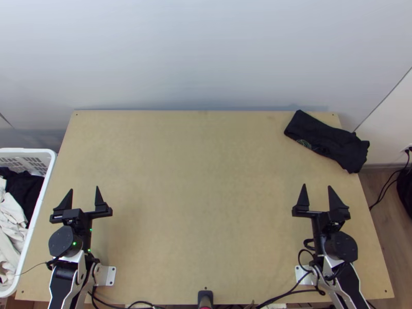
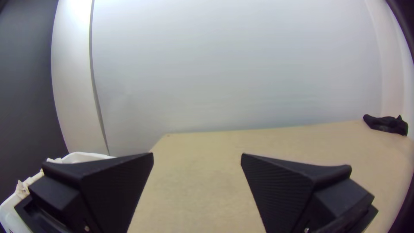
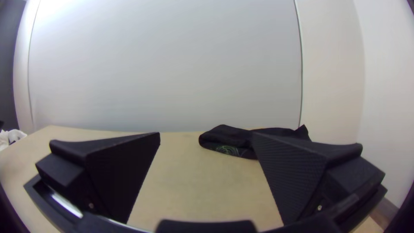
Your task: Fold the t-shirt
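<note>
Tabletop (image 1: 195, 170) of light wood spans the space ahead of both arms, giving room to spread cloth flat between them. The white basket (image 1: 31, 150) stands against its left side, holding loose black and white laundry (image 1: 11, 216), presumably so the left arm can draw from it. What I take for the t-shirt (image 1: 329, 141) is a long, narrow black bundle at the far right corner, one end hanging past the edge; it looks folded and set aside to save working space, though its layers can't be counted. That overhang could let it slip if nudged. The left gripper (image 1: 84, 188) and right gripper (image 1: 316, 185) are each spread wide with nothing between the fingers, posed near their own bases, probably to keep out of the way. A small green print (image 1: 304, 143) shows on the bundle's side.
</note>
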Motion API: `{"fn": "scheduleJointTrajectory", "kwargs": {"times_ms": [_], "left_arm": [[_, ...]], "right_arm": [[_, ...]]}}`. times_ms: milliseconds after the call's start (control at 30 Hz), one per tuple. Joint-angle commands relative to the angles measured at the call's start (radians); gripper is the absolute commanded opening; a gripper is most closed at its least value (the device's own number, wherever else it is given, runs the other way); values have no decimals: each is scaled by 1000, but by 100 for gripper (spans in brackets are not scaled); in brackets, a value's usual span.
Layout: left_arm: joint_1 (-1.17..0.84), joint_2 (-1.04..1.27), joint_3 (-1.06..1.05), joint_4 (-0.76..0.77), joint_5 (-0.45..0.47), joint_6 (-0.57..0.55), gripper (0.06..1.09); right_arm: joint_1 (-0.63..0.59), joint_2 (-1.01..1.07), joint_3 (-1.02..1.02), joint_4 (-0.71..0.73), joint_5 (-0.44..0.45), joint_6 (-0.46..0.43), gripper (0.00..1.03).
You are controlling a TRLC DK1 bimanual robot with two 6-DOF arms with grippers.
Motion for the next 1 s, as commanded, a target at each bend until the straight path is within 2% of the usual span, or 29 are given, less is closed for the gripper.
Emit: {"fn": "scheduleJointTrajectory", "kwargs": {"times_ms": [0,33,67,133,233,333,367,433,533,633,700,733,767,800,867,967], "left_arm": [[0,1,0,0,0,0,104],[0,-1,0,0,0,-2,104],[0,-1,0,0,0,-2,104],[0,-1,0,0,0,-2,104],[0,1,0,0,0,-2,104],[0,1,0,-1,0,-9,104],[-6,1,2,-6,12,-49,104],[3,1,2,-9,6,-52,104],[94,1,2,-10,9,-52,104],[106,1,3,-17,14,-55,104],[112,2,3,-17,14,-62,104],[110,4,3,-24,-11,-131,104],[114,1,6,-40,-87,-186,104],[107,1,6,-40,-118,-192,104],[106,1,6,-30,-169,-164,104],[97,14,17,19,-143,-32,104]], "right_arm": [[35,0,0,2,-2,116,99],[36,0,0,2,-2,177,99],[49,0,0,-2,-2,201,99],[56,9,0,-4,4,153,99],[3,-1,0,9,11,-19,99],[-5,-3,0,36,29,-275,99],[-2,-3,0,68,27,-349,99],[16,-3,5,130,29,-418,99],[18,-3,5,271,27,-424,99],[41,-3,22,276,41,-399,99],[44,-1,55,205,69,-344,99],[43,0,74,171,72,-315,99],[43,0,92,137,77,-295,99],[44,0,114,96,83,-275,99],[44,3,169,10,87,-244,99],[44,48,267,-143,87,-244,99]]}}
